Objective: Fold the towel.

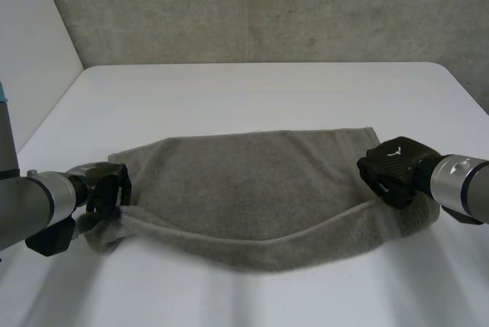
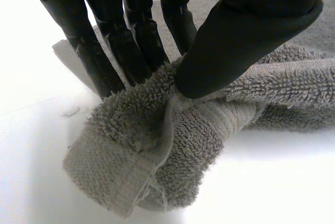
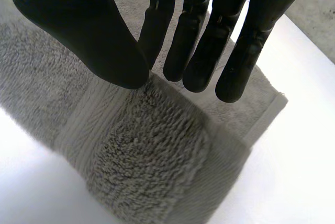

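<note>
On the white desk (image 1: pixel 252 90), in front of a grey concrete wall (image 1: pixel 267 6): a grey-green terry towel (image 1: pixel 252 189), stretched lengthwise between the two arms. Far edge flat on the desk; near edge raised at both ends, sagging in a shallow curve through the middle.

At the near left corner of the towel, the black left robot hand (image 1: pixel 107 186), grasping the cloth. Seen from the left wrist: left robot hand (image 2: pixel 251 35) with the thumb pressed onto the bunched pile of the towel (image 2: pixel 172 145), the fingers (image 2: pixel 131 41) close behind it, the corner pinched between them. Below the thumb, the hemmed band crumpled and rolled into a loose lump.

At the near right corner, the black right robot hand (image 1: pixel 393 166), likewise grasping the towel. Seen from the right wrist: right robot hand (image 3: pixel 84 25) with the thumb tip on the front of a turned-up flap of towel (image 3: pixel 146 156), nearly straight fingers (image 3: pixel 209 51) behind it, cloth nipped between. Flap doubled over the flat layer beneath, woven hem band running across just below the thumb.
</note>
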Action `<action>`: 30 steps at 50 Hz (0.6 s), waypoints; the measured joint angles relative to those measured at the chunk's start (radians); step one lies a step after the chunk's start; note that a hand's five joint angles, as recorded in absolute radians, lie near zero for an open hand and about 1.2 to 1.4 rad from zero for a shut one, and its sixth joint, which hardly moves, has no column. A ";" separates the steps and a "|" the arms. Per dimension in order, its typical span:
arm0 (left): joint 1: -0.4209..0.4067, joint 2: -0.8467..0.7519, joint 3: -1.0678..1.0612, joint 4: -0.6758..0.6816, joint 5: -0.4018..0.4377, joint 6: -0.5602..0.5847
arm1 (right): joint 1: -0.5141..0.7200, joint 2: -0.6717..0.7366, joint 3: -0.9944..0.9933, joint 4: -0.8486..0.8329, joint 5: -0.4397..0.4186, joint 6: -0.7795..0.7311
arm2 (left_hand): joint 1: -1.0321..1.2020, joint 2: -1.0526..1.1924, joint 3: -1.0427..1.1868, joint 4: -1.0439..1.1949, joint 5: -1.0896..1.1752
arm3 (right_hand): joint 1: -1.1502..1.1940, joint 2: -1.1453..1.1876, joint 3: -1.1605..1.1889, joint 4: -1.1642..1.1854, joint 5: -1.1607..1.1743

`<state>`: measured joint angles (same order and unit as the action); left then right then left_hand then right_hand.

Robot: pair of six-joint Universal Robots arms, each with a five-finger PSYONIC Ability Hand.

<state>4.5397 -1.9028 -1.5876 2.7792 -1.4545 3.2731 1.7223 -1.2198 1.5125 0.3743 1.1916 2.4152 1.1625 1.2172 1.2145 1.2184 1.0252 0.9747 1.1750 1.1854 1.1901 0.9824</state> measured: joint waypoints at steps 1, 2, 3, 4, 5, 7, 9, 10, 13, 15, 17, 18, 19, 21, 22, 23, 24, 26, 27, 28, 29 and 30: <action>-0.001 -0.002 0.000 0.003 -0.001 0.000 | 0.001 0.006 0.001 -0.008 -0.001 0.012 | 0.000 0.000 0.000 0.000 0.000 | 0.000 0.000 0.000 0.000 0.000; -0.002 -0.003 -0.001 0.010 -0.002 0.000 | 0.001 0.012 0.003 -0.016 -0.002 0.028 | 0.000 0.000 0.000 0.000 0.000 | 0.000 0.000 -0.001 -0.002 0.000; -0.002 -0.003 -0.001 0.010 -0.002 0.000 | 0.001 0.012 0.003 -0.016 -0.002 0.028 | 0.000 0.000 0.000 0.000 0.000 | 0.000 0.000 -0.001 -0.002 0.000; -0.004 0.000 -0.004 0.019 -0.003 0.000 | 0.001 0.017 0.006 -0.022 -0.004 0.043 | 0.000 0.000 0.000 0.000 0.000 | -0.048 -0.085 -0.082 -0.086 -0.060; -0.004 0.001 -0.005 0.021 -0.004 0.000 | 0.001 0.018 0.007 -0.023 -0.004 0.046 | 0.000 0.000 0.000 0.000 0.000 | -0.084 -0.134 -0.132 -0.136 -0.100; -0.006 0.006 -0.009 0.026 -0.004 0.000 | 0.001 0.018 0.009 -0.024 -0.005 0.050 | 0.000 0.000 0.000 0.000 0.000 | -0.149 -0.206 -0.214 -0.218 -0.168; -0.009 0.015 -0.016 0.031 -0.004 0.000 | -0.001 0.019 0.012 -0.022 -0.005 0.051 | 0.000 0.000 0.000 0.000 0.000 | -0.289 -0.392 -0.398 -0.401 -0.347; -0.009 0.017 -0.017 0.032 -0.004 0.000 | -0.001 0.019 0.013 -0.021 -0.004 0.051 | 0.000 0.000 0.000 0.000 0.000 | -0.297 -0.403 -0.412 -0.415 -0.362; -0.014 0.027 -0.025 0.035 -0.003 0.000 | -0.002 0.023 0.017 -0.017 -0.001 0.045 | 0.000 0.000 0.000 0.000 0.000 | -0.324 -0.426 -0.447 -0.456 -0.409; -0.016 0.031 -0.030 0.037 -0.003 0.000 | -0.003 0.030 0.018 -0.015 0.000 0.041 | 0.000 0.000 0.000 0.000 0.000 | -0.326 -0.426 -0.450 -0.461 -0.416; -0.017 0.032 -0.033 0.038 -0.002 0.000 | -0.003 0.037 0.018 -0.014 0.001 0.039 | 0.000 0.000 0.000 0.000 0.000 | -0.330 -0.426 -0.451 -0.464 -0.420; -0.017 0.033 -0.036 0.038 -0.002 0.001 | -0.003 0.042 0.017 -0.014 0.001 0.036 | 0.000 0.000 0.000 0.000 0.000 | -0.334 -0.430 -0.457 -0.467 -0.424; -0.017 0.034 -0.040 0.039 -0.002 0.000 | -0.003 0.052 0.017 -0.013 0.002 0.032 | 0.000 0.000 0.000 0.000 0.000 | -0.340 -0.438 -0.462 -0.473 -0.429; -0.017 0.035 -0.046 0.042 -0.002 0.000 | -0.003 0.066 0.016 -0.013 0.004 0.022 | 0.000 0.000 0.000 0.000 0.000 | -0.377 -0.484 -0.503 -0.515 -0.469; -0.017 0.035 -0.049 0.044 -0.002 0.000 | -0.003 0.073 0.016 -0.013 0.005 0.017 | 0.000 0.000 0.000 0.000 0.000 | -0.379 -0.484 -0.507 -0.518 -0.472; -0.016 0.035 -0.055 0.047 -0.001 0.000 | -0.004 0.084 0.014 -0.013 0.009 0.005 | 0.001 0.000 0.000 0.000 0.000 | -0.404 -0.514 -0.538 -0.547 -0.503; -0.016 0.035 -0.058 0.049 -0.001 0.001 | -0.006 0.089 0.013 -0.014 0.011 -0.001 | 0.003 0.000 0.000 0.000 0.000 | -0.410 -0.522 -0.547 -0.555 -0.513; -0.016 0.035 -0.061 0.052 -0.001 0.000 | -0.008 0.093 0.012 -0.014 0.015 -0.008 | 0.008 0.000 0.000 0.000 0.000 | -0.410 -0.522 -0.547 -0.555 -0.513; -0.015 0.035 -0.067 0.055 -0.001 0.000 | -0.014 0.099 0.009 -0.016 0.022 -0.017 | 0.008 0.000 0.000 0.000 0.000 | -0.410 -0.522 -0.547 -0.555 -0.513; -0.015 0.035 -0.069 0.057 -0.001 0.000 | -0.017 0.101 0.008 -0.017 0.026 -0.021 | 0.008 0.000 0.000 0.000 0.000 | -0.411 -0.523 -0.551 -0.557 -0.519; -0.014 0.036 -0.072 0.058 -0.001 0.000 | -0.020 0.102 0.006 -0.018 0.029 -0.024 | 0.008 0.000 0.000 0.000 0.000 | -0.411 -0.523 -0.551 -0.557 -0.519; -0.013 0.036 -0.076 0.060 -0.001 0.000 | -0.028 0.102 0.004 -0.020 0.037 -0.030 | 0.008 0.000 0.000 0.000 0.000 | -0.411 -0.523 -0.551 -0.557 -0.520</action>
<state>4.5267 -1.8669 -1.6638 2.8388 -1.4557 3.2735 1.6942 -1.1174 1.5165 0.3538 1.2289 2.3856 1.1704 1.2172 1.2145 1.2183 1.0252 0.5639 0.6520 0.6347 0.6327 0.4624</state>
